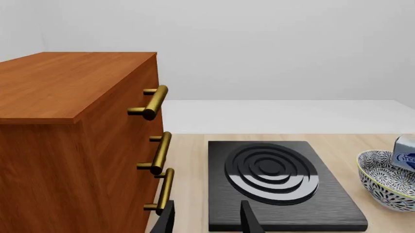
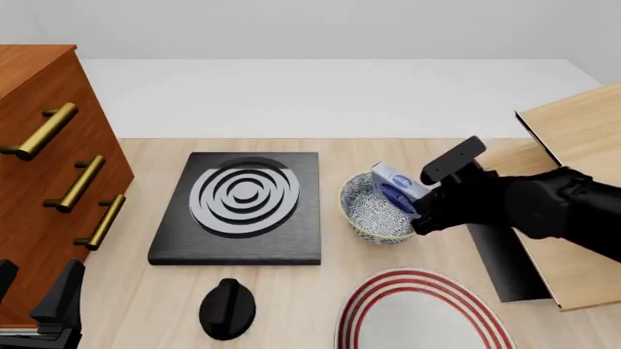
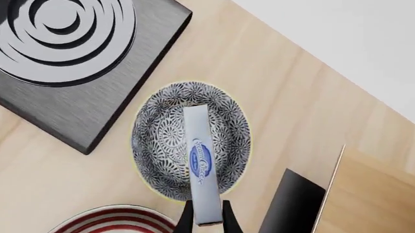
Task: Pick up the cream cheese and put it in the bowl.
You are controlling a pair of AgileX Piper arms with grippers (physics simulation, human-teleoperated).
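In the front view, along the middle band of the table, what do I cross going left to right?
Wooden cabinet → black stove plate → bowl → cream cheese, held in the right pincer → wooden board.

One bowl [image 2: 374,211], one cream cheese [image 2: 396,186], one plate [image 2: 417,313], one knob [image 2: 227,307] (three cabinet handles [image 2: 80,183]).

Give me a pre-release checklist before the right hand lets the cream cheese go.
1. Right hand shut on the cream cheese: ok.
2. Box above the bowl, inside its rim: not ok, one end sticks out, per right wrist view.
3. Box low enough to drop safely: cannot tell.
4. Bowl upright on the table: ok.
5. Left hand well away from the bowl: ok.
6. Striped plate apart from the bowl: ok.
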